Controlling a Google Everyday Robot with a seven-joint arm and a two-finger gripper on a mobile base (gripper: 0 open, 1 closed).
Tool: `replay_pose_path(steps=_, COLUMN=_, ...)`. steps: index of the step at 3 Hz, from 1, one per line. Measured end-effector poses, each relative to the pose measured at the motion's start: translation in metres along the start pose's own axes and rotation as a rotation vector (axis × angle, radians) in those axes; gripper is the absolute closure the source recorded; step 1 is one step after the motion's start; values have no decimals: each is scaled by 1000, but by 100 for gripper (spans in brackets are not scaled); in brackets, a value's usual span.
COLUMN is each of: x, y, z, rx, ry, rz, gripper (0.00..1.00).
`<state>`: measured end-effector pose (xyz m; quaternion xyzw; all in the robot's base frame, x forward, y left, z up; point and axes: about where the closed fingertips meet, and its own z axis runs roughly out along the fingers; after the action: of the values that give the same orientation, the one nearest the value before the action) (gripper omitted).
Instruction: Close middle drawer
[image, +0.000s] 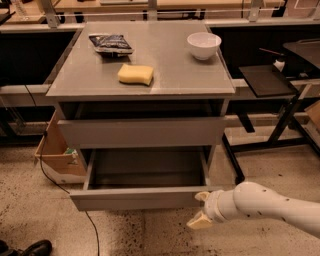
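The middle drawer (142, 198) is the low grey drawer of the cabinet. It stands pulled out, with its bare grey floor (145, 179) showing. My gripper (200, 209) is at the right end of the drawer's flat front, just below and in front of its right corner. Its tan fingertips (202, 196) are spread apart and hold nothing. The upper fingertip is at the front's right edge; I cannot tell whether it touches. My white arm (270, 206) comes in from the lower right. The taller drawer front (140, 132) above is partly open.
On the cabinet top (165, 85) lie a yellow sponge (135, 74), a dark snack bag (110, 43) and a white bowl (203, 45). A cardboard box (56, 155) and a cable (65, 189) are at the left. A black stand (265, 80) is at the right. A shoe (30, 248) is at the bottom left.
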<state>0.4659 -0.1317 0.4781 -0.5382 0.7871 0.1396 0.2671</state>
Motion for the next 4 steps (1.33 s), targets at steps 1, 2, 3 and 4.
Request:
replay_pose_path(steps=1, x=8, y=23, z=6, rx=-51, ry=5, rz=9, gripper=61)
replay_pose_path(steps=2, x=8, y=35, z=22, rx=-92, ry=-7, rz=14, gripper=85)
replay_pose_path(steps=3, x=6, y=32, z=47, rx=-110, ry=-25, rz=16, gripper=100)
replay_pose_path(steps=4, x=-3, y=13, z=68, rx=-94, ry=-49, rz=9, gripper=100)
